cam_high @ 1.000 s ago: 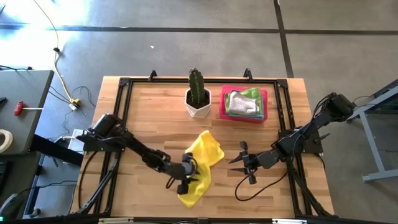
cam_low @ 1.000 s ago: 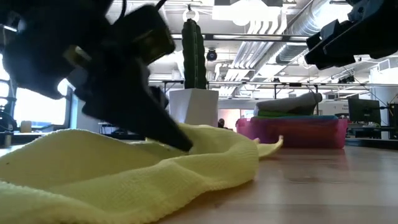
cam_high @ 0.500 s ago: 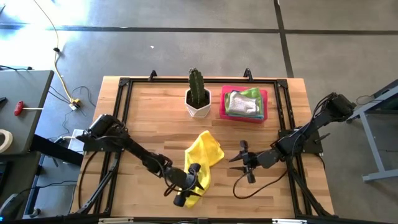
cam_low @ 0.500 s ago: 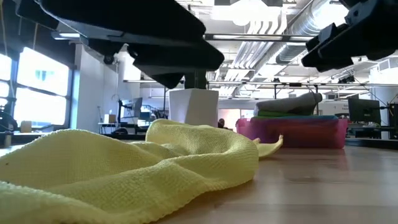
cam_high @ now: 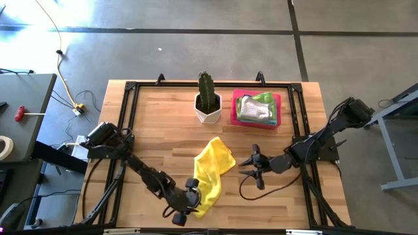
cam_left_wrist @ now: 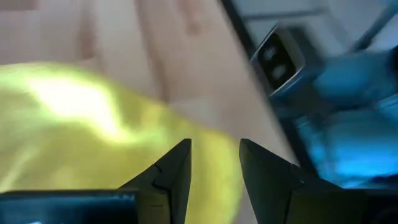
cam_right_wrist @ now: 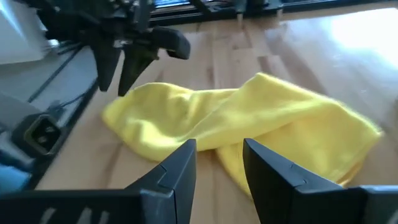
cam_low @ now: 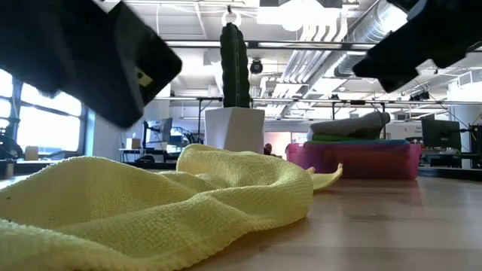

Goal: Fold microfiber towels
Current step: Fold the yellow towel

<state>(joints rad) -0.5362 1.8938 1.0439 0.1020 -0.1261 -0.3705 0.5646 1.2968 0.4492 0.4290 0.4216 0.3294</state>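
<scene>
A crumpled yellow microfiber towel (cam_high: 212,171) lay unfolded at lower centre of the table (cam_high: 163,124); folded ones filled the pink tray (cam_high: 279,112). Left end effector (cam_high: 180,212) and right end effector (cam_high: 255,167) stood narrowly parted, empty.

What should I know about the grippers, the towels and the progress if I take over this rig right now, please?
Left gripper: open, empty, at the near end of the yellow towel.
Right gripper: open, empty, just right of that towel, not touching it.
Yellow towel: crumpled and elongated at mid-table, in front of the potted cactus.
Pink tray: at the back, holding folded grey and green towels.
Done: the towels stacked in the tray.
Left: flatten and fold the yellow towel.
</scene>
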